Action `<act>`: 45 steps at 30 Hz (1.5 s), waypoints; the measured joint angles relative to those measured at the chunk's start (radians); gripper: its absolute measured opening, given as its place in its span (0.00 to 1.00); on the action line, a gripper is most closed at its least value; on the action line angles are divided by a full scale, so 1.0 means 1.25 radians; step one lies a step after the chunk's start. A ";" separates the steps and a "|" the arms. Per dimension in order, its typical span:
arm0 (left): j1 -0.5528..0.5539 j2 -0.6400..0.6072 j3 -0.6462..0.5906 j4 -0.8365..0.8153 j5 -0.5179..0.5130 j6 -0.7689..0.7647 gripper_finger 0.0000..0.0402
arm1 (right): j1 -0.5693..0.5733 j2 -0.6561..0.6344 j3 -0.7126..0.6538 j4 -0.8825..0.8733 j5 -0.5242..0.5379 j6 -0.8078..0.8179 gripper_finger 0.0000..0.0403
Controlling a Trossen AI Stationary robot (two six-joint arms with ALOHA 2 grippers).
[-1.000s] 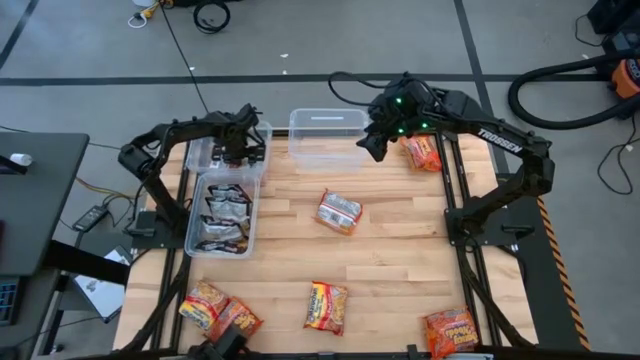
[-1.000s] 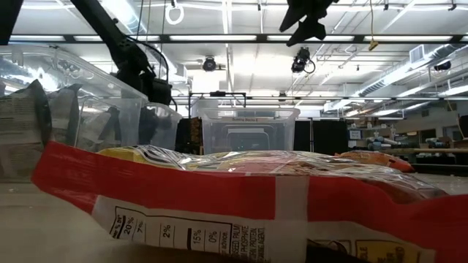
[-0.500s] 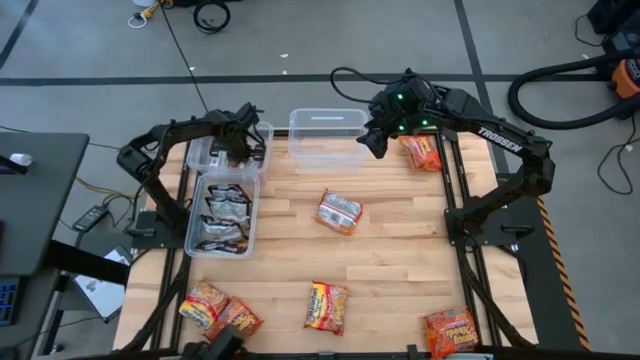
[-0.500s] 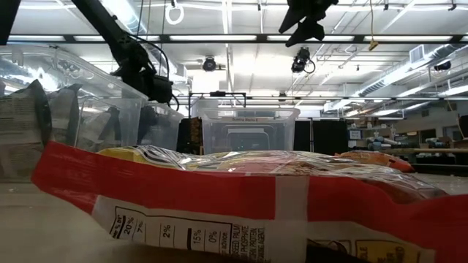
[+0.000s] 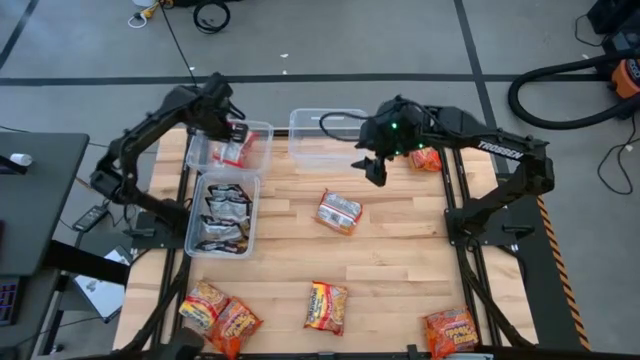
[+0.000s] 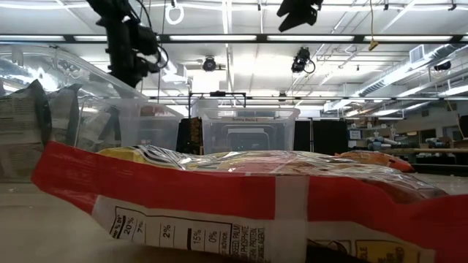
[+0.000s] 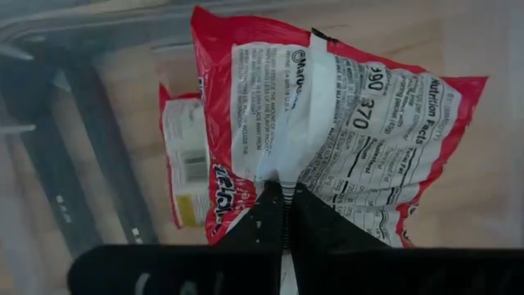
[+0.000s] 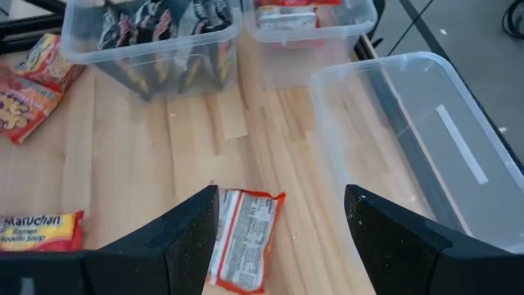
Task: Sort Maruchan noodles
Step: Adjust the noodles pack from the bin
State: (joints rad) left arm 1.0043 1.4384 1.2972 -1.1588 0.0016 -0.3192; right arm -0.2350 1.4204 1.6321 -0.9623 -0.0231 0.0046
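sorting partly done. the long clear bin (image 5: 222,212) on the left of the tabletop (image 5: 400,260) holds a stack of silver-black packets (image 5: 225,208). the smaller bin (image 5: 234,146) behind it holds red packets (image 5: 236,152); the left wrist view shows two there, one flat on the floor of the bin and one upright. the third bin (image 5: 326,134), back centre, looks empty.

still loose on the tabletop: a red-and-white packet (image 5: 339,211) mid-table, printed back up; an orange one (image 5: 424,157) at the back right, partly under the right arm; a pair touching at the front left corner (image 5: 218,311); one front centre (image 5: 326,305); one front right (image 5: 450,331). by my count six left to place, so roughly halfway at best.

left gripper (image 5: 228,128) is over the back edge of the small bin, fingers (image 7: 282,215) pressed together on the back seam of the upright red packet (image 7: 327,123), which hangs from them above the bin floor.

right gripper (image 5: 372,165) hovers between the empty bin and the mid-table packet, fingers (image 8: 190,238) wide apart, nothing held; that packet shows between them from the wrist.

against a second ago: the left fingers were open low inside the small bin, now shut and the arm has drawn up and back. the right gripper has come forward off the back of the table toward the centre packet. loose packets unmoved.
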 joint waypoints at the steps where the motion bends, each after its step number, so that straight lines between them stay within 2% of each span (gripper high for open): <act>1: 0.010 -0.012 0.000 -0.009 0.014 0.013 0.03 | 0.013 0.000 0.000 0.000 0.012 0.009 0.66; 5: 0.041 -0.052 -0.001 -0.016 0.082 0.061 0.03 | 0.067 0.000 0.000 0.000 0.064 0.058 0.66; 10: 0.047 -0.111 -0.001 0.023 0.234 0.082 0.03 | 0.133 0.002 -0.001 0.017 0.138 0.143 0.66; 13: 0.011 -0.152 -0.001 0.071 0.295 0.074 0.03 | 0.171 0.002 -0.025 0.105 0.192 0.204 0.66; 18: -0.092 -0.207 -0.018 0.207 0.293 -0.022 0.03 | 0.221 0.002 -0.111 0.366 0.283 0.305 0.66; 23: -0.236 -0.227 -0.025 0.359 0.222 -0.096 0.03 | 0.251 0.002 -0.233 0.662 0.324 0.388 0.68; 26: -0.329 -0.227 -0.025 0.453 0.149 -0.126 0.03 | 0.266 0.002 -0.302 0.794 0.362 0.362 0.72; 28: -0.389 -0.224 -0.025 0.533 0.095 -0.134 0.03 | 0.275 0.002 -0.336 0.874 0.409 0.271 0.75; 32: -0.488 -0.199 -0.025 0.691 -0.061 -0.133 0.03 | 0.286 0.002 -0.390 0.999 0.588 0.016 0.79; 35: -0.529 -0.175 -0.025 0.786 -0.165 -0.132 0.03 | 0.282 0.002 -0.413 1.098 0.654 -0.104 0.78; 37: -0.541 -0.154 -0.025 0.844 -0.193 -0.115 0.03 | 0.271 0.002 -0.413 1.136 0.657 -0.122 0.77; 45: -0.564 -0.044 -0.025 1.051 -0.199 -0.135 0.03 | 0.212 0.002 -0.413 1.170 0.625 -0.076 0.77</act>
State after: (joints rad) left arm 0.2995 1.3836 1.2663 0.1543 -0.2466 -0.4883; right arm 0.0302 1.4231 1.1160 0.5007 0.7586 -0.0909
